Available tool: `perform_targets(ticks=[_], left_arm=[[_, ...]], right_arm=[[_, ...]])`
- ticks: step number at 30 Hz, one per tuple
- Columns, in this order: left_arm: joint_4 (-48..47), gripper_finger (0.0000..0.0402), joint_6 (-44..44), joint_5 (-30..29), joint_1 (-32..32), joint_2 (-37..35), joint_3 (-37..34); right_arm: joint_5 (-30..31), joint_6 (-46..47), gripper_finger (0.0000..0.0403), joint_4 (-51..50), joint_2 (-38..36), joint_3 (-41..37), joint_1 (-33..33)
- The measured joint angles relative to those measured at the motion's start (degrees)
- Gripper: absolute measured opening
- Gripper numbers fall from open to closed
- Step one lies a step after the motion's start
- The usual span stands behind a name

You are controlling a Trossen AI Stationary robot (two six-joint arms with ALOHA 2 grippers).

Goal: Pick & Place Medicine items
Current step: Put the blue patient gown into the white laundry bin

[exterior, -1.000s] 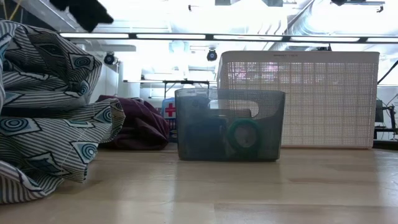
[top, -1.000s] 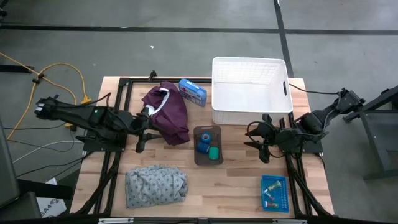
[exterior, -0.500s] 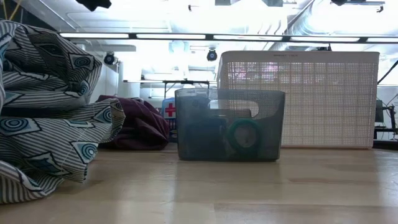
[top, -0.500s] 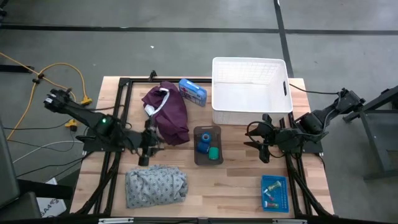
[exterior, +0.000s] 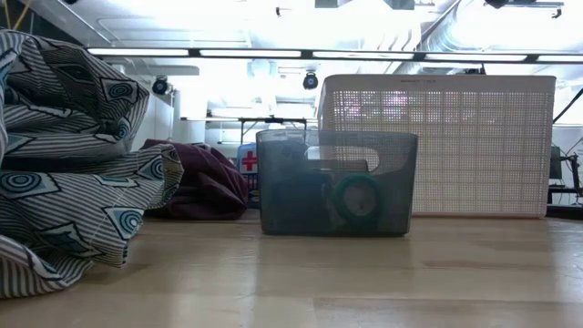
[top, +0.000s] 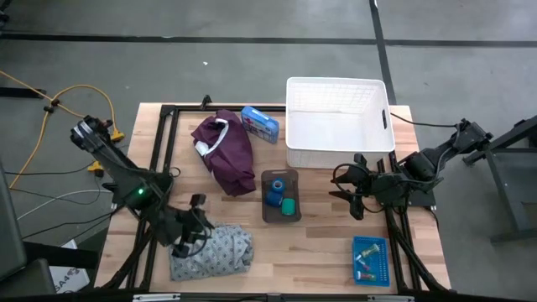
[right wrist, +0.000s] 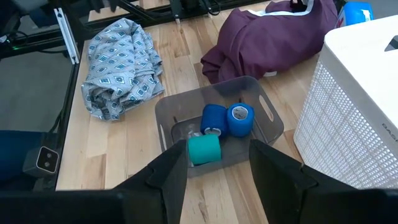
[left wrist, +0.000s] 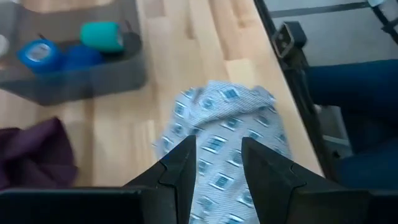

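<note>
While binned: two blue rolls, one green roll.

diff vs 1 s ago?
The left gripper swung from beside the maroon garment toward the table's near edge and now hangs over the grey cloth, jaws apart, holding nothing. The right gripper, grey bin, rolls and white basket stayed put.
</note>
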Motion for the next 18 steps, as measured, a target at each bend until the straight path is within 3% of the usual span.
perform_targets(ticks=[18], left_arm=[[-0.17,0.0125,-6.09,1.81,-1.32,5.46,0.00]], right_arm=[[0.00,0.00,0.0160,-0.02,0.02,0.02,-0.02]])
